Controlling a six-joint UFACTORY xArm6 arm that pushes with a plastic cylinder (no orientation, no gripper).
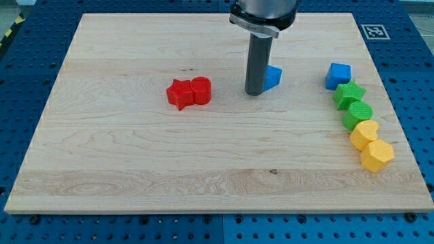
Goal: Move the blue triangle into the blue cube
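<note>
The dark rod comes down from the view's top and its tip (255, 92) sits on the wooden board (135, 163), pressed right against the view's left side of the blue triangle (274, 76), which peeks out from behind the rod. There are no jaws here to spread or pinch anything, only the bare rod end touching the block. The blue cube (338, 75) stands well apart to the view's right of the triangle, at about the same height on the board. Just below the cube a chain of blocks runs down toward the view's bottom right, each touching the next: a green star-like block (349, 93), a green ridged block (358, 115) whose shape I cannot make out, a yellow block (364, 134) and a yellow hexagonal block (377, 156). Off to the view's left of the tip, a red star (180, 93) and a red cylinder (201, 89) sit touching each other.
</note>
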